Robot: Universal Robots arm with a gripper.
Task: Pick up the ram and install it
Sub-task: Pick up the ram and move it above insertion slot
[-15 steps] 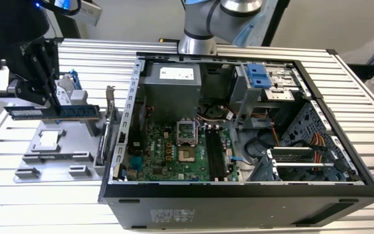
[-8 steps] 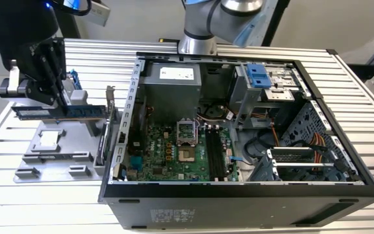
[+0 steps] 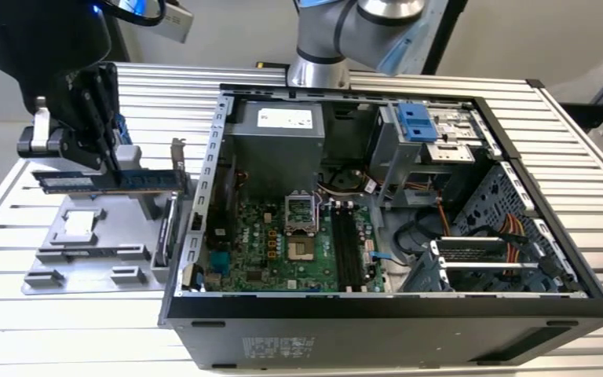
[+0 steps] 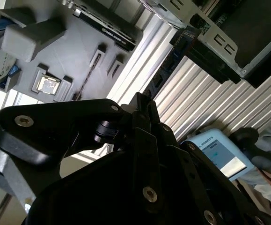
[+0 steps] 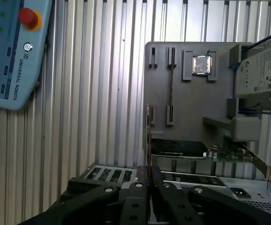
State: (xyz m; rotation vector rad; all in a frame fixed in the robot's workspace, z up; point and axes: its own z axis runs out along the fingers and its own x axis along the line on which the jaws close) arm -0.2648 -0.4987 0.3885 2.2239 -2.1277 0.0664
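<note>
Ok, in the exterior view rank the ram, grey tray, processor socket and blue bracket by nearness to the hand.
1. ram, gripped in the hand.
2. grey tray, beneath it.
3. processor socket, on the motherboard.
4. blue bracket, toward the exterior view's right.

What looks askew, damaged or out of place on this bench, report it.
Nothing stands out. The gripper holds the ram roughly level above the gray parts holder, beside the open computer case.
</note>
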